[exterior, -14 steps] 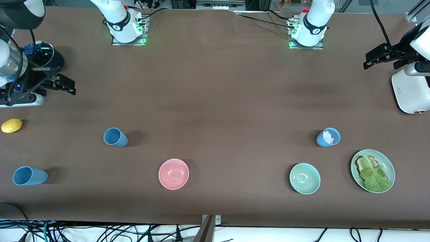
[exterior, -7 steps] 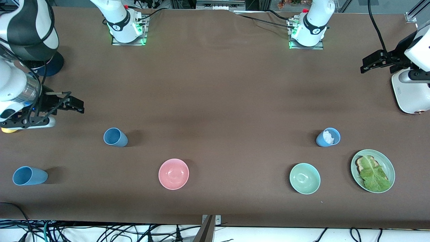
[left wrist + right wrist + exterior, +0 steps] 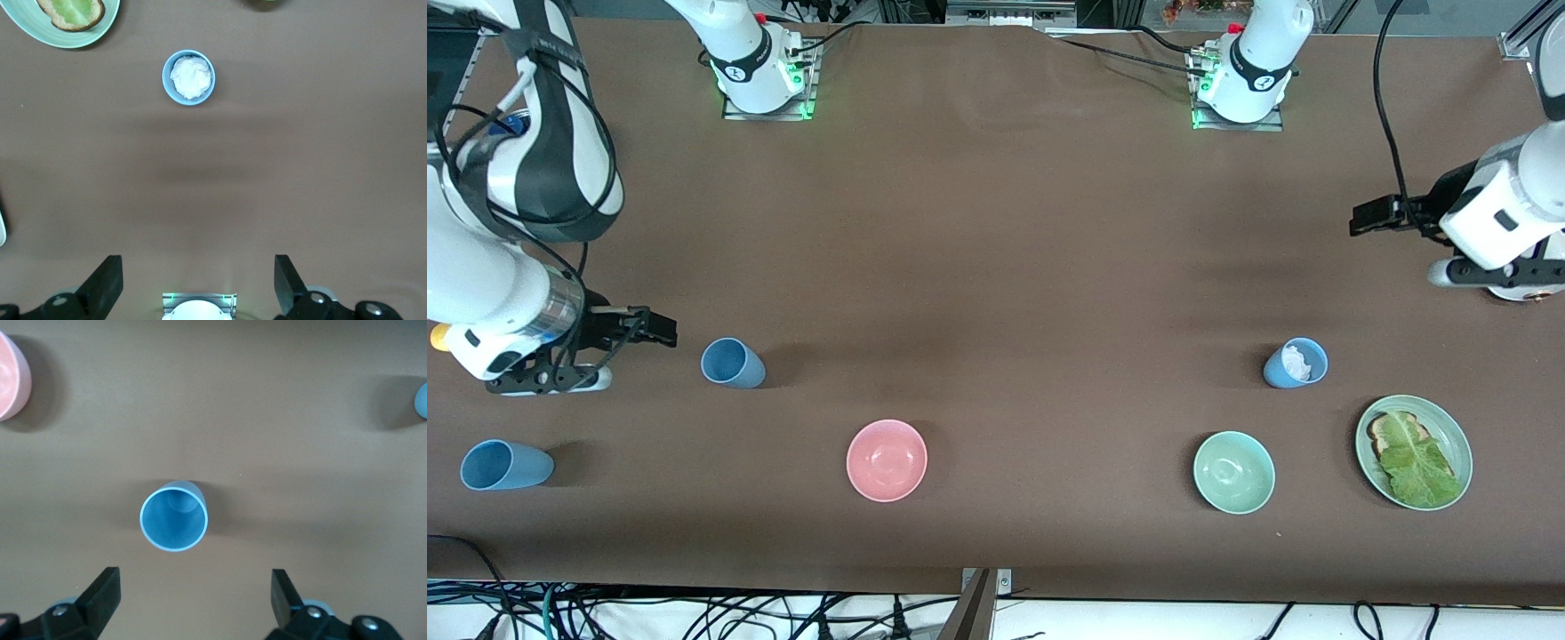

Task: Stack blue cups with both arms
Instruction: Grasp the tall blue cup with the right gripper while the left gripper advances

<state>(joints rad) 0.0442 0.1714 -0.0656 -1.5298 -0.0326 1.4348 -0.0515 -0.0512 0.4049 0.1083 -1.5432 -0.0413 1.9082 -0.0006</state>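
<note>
the right gripper (image 3: 660, 331) hangs with fingers spread wide and holding nothing, just at 9 o'clock of an upright empty blue cup (image 3: 732, 363); in the right wrist view that cup (image 3: 174, 515) sits centred between the fingers, which suggests it is being lined up for a grasp. a second empty blue cup (image 3: 505, 465) stands at the desk (image 3: 996, 231) corner, at 8 o'clock of the first. the pink bowl (image 3: 887, 460) lies at 4 o'clock of the first cup, well apart, so the approach has open room. a mint bowl (image 3: 1233, 472) sits at 7 o'clock of the third blue cup (image 3: 1296, 363), which holds something white; a plate of lettuce on toast (image 3: 1414, 452) lies at its 4 o'clock. the left gripper (image 3: 1369, 216), spread and bare, hangs at that cup's 1 o'clock over bare desk, with clear room between.
</note>
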